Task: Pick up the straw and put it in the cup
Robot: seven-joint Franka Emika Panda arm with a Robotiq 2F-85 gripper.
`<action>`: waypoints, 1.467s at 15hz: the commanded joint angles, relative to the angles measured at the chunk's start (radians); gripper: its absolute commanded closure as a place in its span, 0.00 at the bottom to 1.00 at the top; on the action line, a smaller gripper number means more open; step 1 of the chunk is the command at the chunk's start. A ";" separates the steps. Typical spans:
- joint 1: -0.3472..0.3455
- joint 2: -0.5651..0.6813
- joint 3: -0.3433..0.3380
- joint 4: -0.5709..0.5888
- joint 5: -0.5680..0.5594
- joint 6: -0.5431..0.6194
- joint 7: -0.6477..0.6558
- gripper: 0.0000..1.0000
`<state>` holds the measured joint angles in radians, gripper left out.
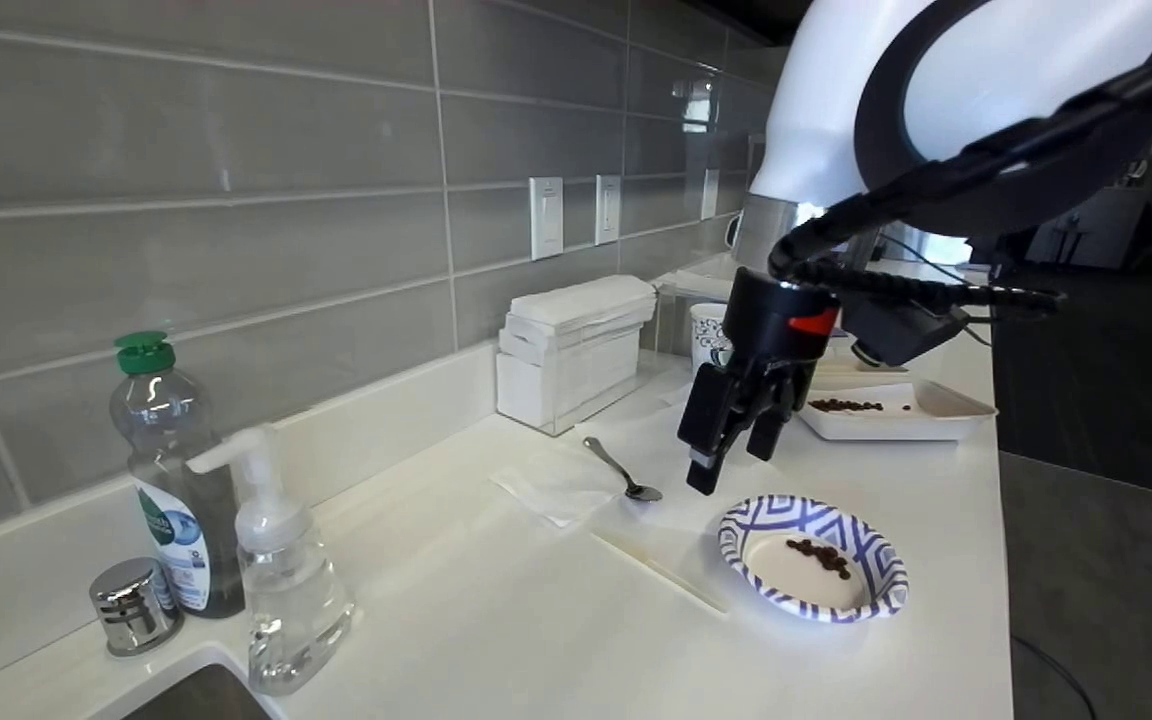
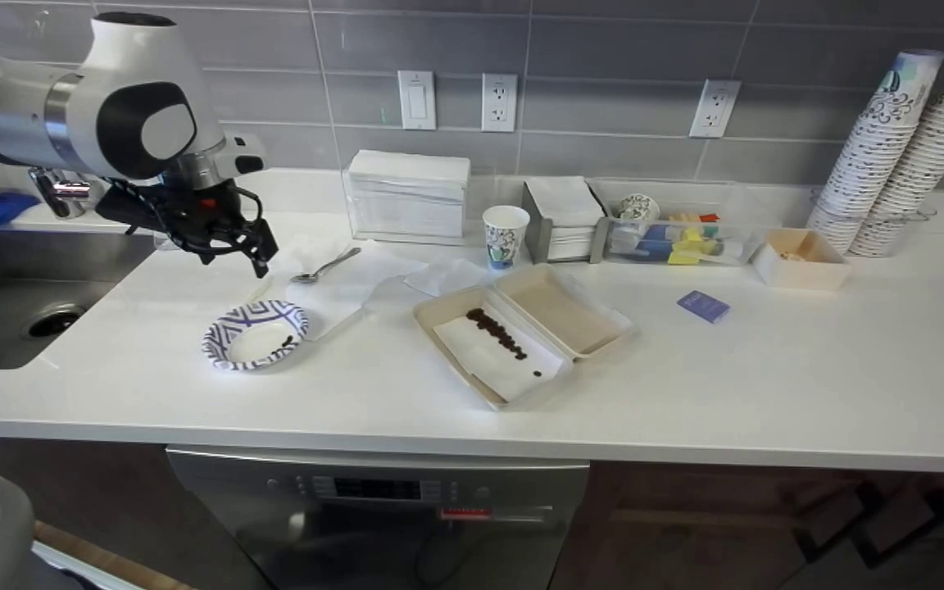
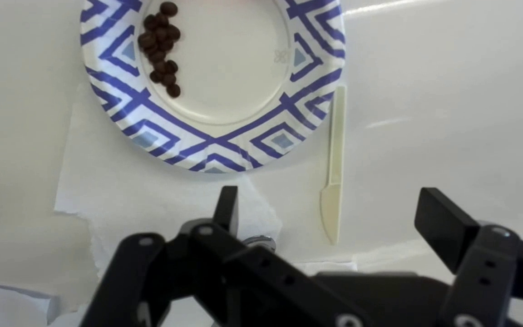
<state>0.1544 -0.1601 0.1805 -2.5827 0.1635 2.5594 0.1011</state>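
No straw shows. A cream plastic knife [image 1: 658, 573] lies flat on the counter beside the patterned bowl; it also shows in the wrist view [image 3: 337, 150], its blade end between the fingers as seen from above. The white paper cup [image 2: 505, 238] with a blue-green print stands upright near the wall beside the napkin box; it is partly hidden behind the arm in an exterior view [image 1: 707, 332]. My gripper [image 1: 734, 458] is open and empty, held above the counter over the knife. It also shows open in the wrist view [image 3: 332, 204].
A blue-and-white bowl [image 3: 218, 147] with coffee beans lies beside the knife. A spoon [image 1: 621, 470] rests on napkins [image 1: 556, 485]. The napkin box [image 2: 409, 197], an open takeout box [image 2: 456, 360], a soap pump [image 1: 286, 570] and a green-capped bottle [image 1: 171, 470] stand around.
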 commanded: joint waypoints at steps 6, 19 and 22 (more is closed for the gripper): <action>0.008 0.024 0.000 0.023 -0.020 -0.021 0.018 0.00; 0.034 0.242 0.027 0.142 -0.188 0.002 0.166 0.32; 0.042 0.281 0.021 0.158 -0.194 0.017 0.173 0.36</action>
<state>0.1800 0.0648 0.2113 -2.4545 -0.0061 2.5594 0.2384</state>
